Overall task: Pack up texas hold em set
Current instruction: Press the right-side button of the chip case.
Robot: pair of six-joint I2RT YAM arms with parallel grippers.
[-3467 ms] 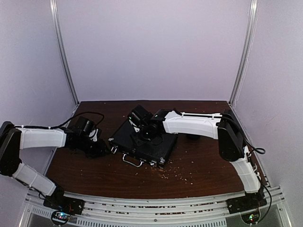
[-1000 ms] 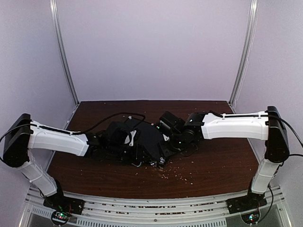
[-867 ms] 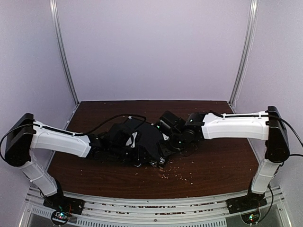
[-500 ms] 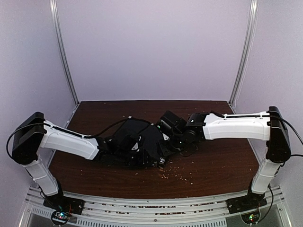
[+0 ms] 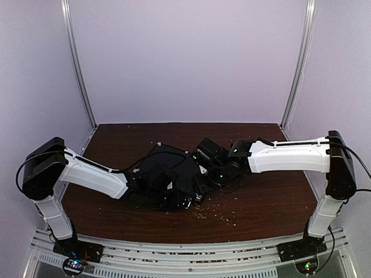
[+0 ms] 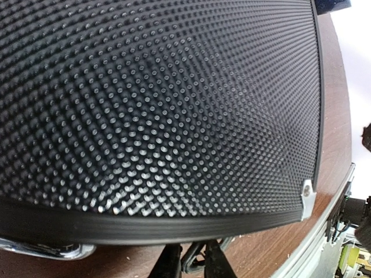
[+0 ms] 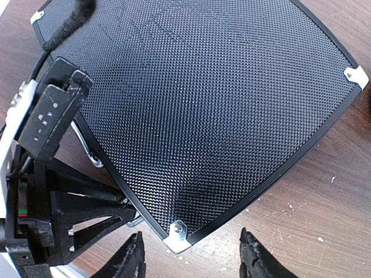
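Observation:
The black briefcase (image 5: 170, 167) of the texas hold em set lies closed in the middle of the table, and its dimpled lid (image 6: 162, 98) fills the left wrist view. My left gripper (image 6: 194, 263) is at its front edge, its fingers drawn together at the silver latch right of the handle. The right wrist view shows this gripper (image 7: 113, 213) at the left of the briefcase (image 7: 203, 104). My right gripper (image 7: 194, 258) hangs open over the corner with the silver bracket (image 7: 179, 232), touching nothing. Chips, cards and dice are out of view.
Pale crumbs (image 5: 217, 214) lie scattered on the brown table (image 5: 261, 202) in front of the case. A dark blue object (image 6: 333, 4) shows beyond the case's far edge. A silver latch (image 6: 49, 250) sits left of the handle. The metal rail (image 5: 185, 246) runs along the near edge.
My left arm has reached further right along the case's front and its fingers have closed in on the right latch. The case has shifted slightly. The right gripper has barely moved.

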